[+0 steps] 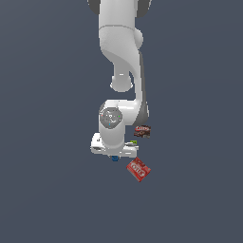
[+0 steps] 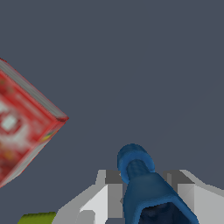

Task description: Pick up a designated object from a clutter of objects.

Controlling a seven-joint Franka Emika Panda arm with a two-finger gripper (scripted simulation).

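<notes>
The designated object, a tiny bright blue knobbly piece (image 2: 136,168), stands between my two fingers in the wrist view. My gripper (image 2: 142,176) is closed on it, with one finger (image 2: 107,192) and the other (image 2: 188,194) against its sides. In the exterior view the blue piece (image 1: 114,158) peeks out just under the low white hand, where my gripper (image 1: 114,155) is mostly hidden. Of the clutter, the red box with a white label (image 1: 138,169), the lime-green block (image 1: 133,142) and the dark brown packet (image 1: 142,131) show. The orange-red ball is hidden.
In the wrist view the red box (image 2: 22,127) lies close beside the gripper, and a sliver of the lime-green block (image 2: 37,217) shows at the frame edge. The arm (image 1: 121,57) rises above the clutter over a plain grey floor (image 1: 47,190).
</notes>
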